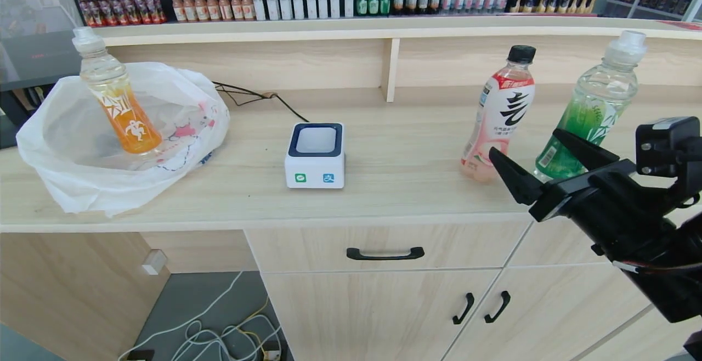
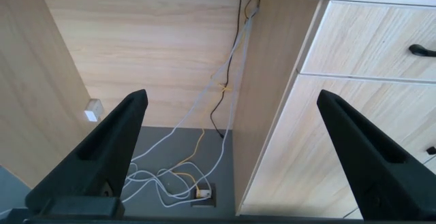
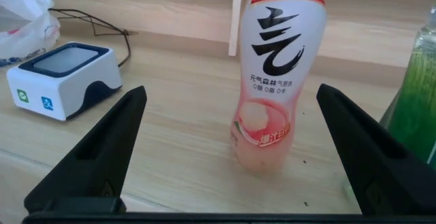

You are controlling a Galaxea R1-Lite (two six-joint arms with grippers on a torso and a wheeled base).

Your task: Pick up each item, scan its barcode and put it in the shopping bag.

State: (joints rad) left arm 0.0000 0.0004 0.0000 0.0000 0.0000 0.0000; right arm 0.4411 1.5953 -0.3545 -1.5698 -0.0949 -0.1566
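Observation:
A pink bottle (image 1: pixel 498 115) with a black cap stands on the counter right of centre; the right wrist view shows the pink bottle (image 3: pixel 274 81) straight ahead, between the fingers' line. Beside it stands a green bottle (image 1: pixel 595 106) with a clear cap. My right gripper (image 1: pixel 535 161) is open, just in front of both bottles near the counter's front edge. An orange bottle (image 1: pixel 116 97) leans inside the white shopping bag (image 1: pixel 71 169) at the left. The white barcode scanner (image 1: pixel 316 155) sits mid-counter. My left gripper (image 2: pixel 228 159) is open below the counter, facing the cabinet side.
A black cable (image 1: pixel 258 97) runs from the scanner to the counter's back wall. A raised shelf (image 1: pixel 351 26) with a divider stands behind the counter. Drawers with black handles (image 1: pixel 385 254) lie under the counter, and loose cables (image 2: pixel 184 176) lie on the floor.

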